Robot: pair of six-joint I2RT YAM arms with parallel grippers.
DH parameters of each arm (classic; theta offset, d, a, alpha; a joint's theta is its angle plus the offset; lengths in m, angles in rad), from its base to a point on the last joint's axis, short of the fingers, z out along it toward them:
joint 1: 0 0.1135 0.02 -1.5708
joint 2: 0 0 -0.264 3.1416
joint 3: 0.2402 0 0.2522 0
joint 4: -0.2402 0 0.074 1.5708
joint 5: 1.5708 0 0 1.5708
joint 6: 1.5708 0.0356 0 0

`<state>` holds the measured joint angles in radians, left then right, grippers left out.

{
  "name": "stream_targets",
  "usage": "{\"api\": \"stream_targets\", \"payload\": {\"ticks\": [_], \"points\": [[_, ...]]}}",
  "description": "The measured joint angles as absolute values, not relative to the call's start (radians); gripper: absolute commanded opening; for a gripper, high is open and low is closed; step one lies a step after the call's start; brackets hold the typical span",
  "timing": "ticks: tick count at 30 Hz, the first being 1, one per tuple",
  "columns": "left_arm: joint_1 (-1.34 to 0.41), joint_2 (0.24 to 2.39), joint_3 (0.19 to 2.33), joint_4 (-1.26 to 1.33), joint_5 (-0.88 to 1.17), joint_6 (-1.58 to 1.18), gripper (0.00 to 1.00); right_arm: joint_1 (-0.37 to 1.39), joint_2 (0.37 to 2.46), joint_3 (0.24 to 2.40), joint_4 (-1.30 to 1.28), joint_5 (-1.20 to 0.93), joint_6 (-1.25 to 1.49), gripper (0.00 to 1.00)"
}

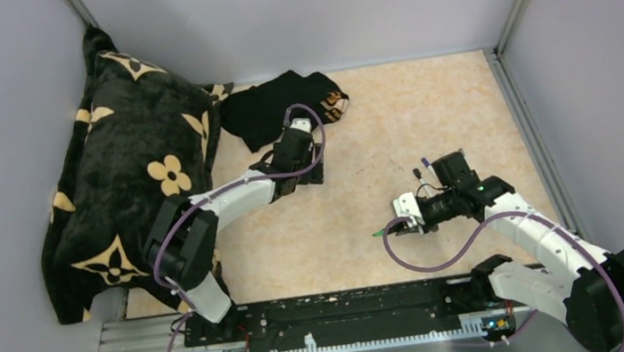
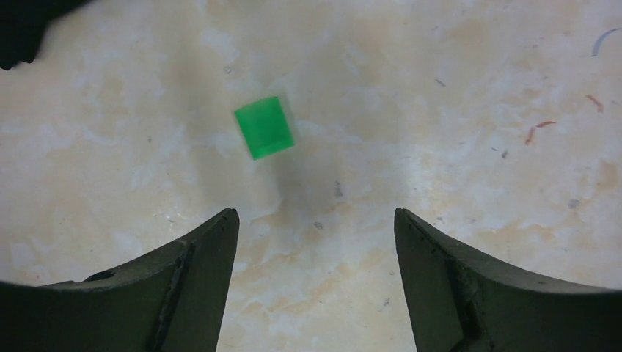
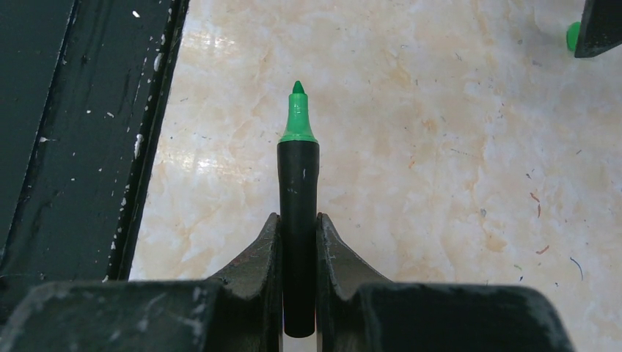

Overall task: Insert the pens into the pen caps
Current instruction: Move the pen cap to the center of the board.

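Two arms work over a marbled beige bench (image 1: 426, 108). The left arm (image 1: 230, 193) reaches to the upper middle of the top view, next to a crumpled black cloth (image 1: 282, 103). In its wrist view the left jaws are released, tips spread wide along the lower edge with only bare bench between them. The green pen cap (image 2: 265, 127) lies on the bench above and left of centre in that view, beyond the left tip and touching neither jaw; its outline is slightly smeared. The right arm (image 1: 540, 233) sits right of centre in the top view. The right jaws are clenched on the black-barrelled marker (image 3: 298, 191): the barrel is pinched between both tips and its front part projects up the frame. The green nib (image 3: 297, 110) is uncapped; in the top view it points toward frame left. Whether the marker touches the bench: cannot tell. A black mounting rail (image 3: 73, 147) fills the left of the right wrist view. Upper right corner there: a green blob beside a dark edge, too cropped to identify. A black floral cushion (image 1: 138, 179) occupies the left of the top view.
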<state>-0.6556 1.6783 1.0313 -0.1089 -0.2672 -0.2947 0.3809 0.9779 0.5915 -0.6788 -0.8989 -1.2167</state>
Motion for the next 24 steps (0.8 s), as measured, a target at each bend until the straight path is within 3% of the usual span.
{"api": "stream_targets", "payload": {"ticks": [6, 14, 24], "points": [[-0.616, 1.789, 1.111, -0.162, -0.292, -0.278, 0.66, 0.381, 0.978, 0.591, -0.678, -0.899, -1.208, 0.0], [-0.581, 1.902, 1.219, -0.213, -0.298, -0.234, 0.52, 0.379, 0.978, 0.591, -0.677, -0.899, -1.207, 0.0], [-0.564, 1.988, 1.306, -0.247, -0.296, -0.204, 0.48, 0.376, 0.978, 0.591, -0.677, -0.899, -1.207, 0.0]]}}
